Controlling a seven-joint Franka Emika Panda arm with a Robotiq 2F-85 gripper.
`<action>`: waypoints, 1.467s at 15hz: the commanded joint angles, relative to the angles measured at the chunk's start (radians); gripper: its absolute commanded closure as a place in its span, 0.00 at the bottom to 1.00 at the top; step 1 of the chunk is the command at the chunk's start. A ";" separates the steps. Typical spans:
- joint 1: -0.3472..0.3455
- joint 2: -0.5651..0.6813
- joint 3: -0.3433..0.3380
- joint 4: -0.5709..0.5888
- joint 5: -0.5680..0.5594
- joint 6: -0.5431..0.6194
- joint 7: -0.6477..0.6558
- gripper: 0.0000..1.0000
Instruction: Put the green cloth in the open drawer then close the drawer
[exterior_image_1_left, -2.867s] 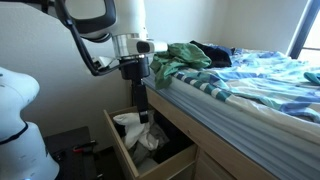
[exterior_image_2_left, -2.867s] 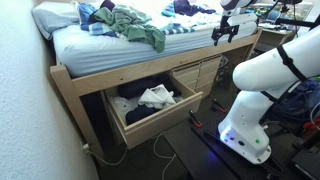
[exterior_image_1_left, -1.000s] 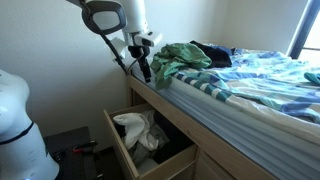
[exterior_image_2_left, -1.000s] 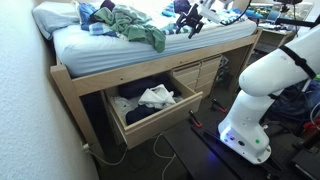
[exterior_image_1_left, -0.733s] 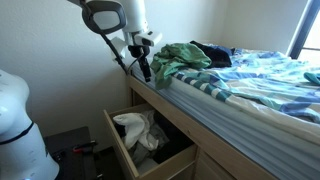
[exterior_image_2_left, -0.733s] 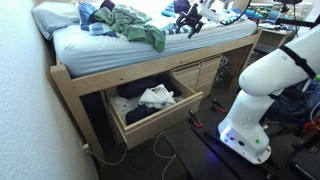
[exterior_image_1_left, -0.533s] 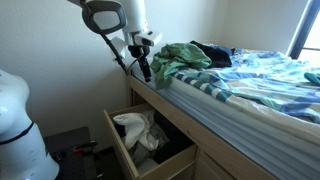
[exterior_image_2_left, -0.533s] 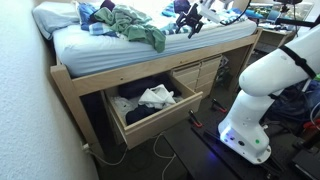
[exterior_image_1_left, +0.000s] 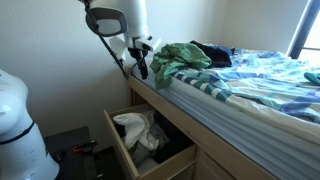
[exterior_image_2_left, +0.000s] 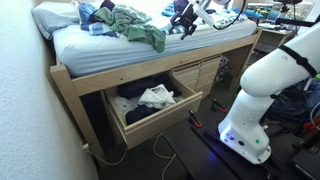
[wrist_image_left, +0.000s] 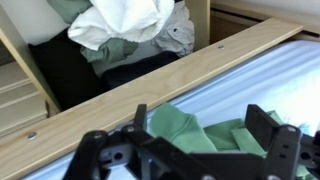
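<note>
The green cloth (exterior_image_1_left: 178, 58) lies crumpled on the bed near its edge; it also shows in an exterior view (exterior_image_2_left: 138, 28). In the wrist view the green cloth (wrist_image_left: 195, 138) lies on the striped sheet between my two fingers. My gripper (wrist_image_left: 200, 122) is open and points down over the bed's edge; it shows in both exterior views (exterior_image_1_left: 140, 68) (exterior_image_2_left: 183, 28). The open drawer (exterior_image_1_left: 120, 150) sticks out under the bed frame, with white and dark clothes in it. Its wooden front (exterior_image_2_left: 165, 118) shows in an exterior view.
A wooden bed rail (wrist_image_left: 150, 85) runs between the cloth and the drawer below. White and dark clothing (wrist_image_left: 130, 25) lies in the drawer. More clothes and a blue blanket (exterior_image_1_left: 260, 70) lie on the bed. A white robot base (exterior_image_2_left: 250, 110) stands beside the drawer.
My arm has moved along the bed's edge toward the green cloth. Over the last second it has shifted slightly toward the green cloth. The drawer has not moved.
</note>
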 joint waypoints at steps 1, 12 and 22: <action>0.065 0.051 -0.004 0.048 0.143 0.020 -0.069 0.00; 0.082 0.176 0.139 0.147 0.280 0.011 -0.176 0.00; 0.096 0.263 0.189 0.191 0.269 0.254 -0.237 0.00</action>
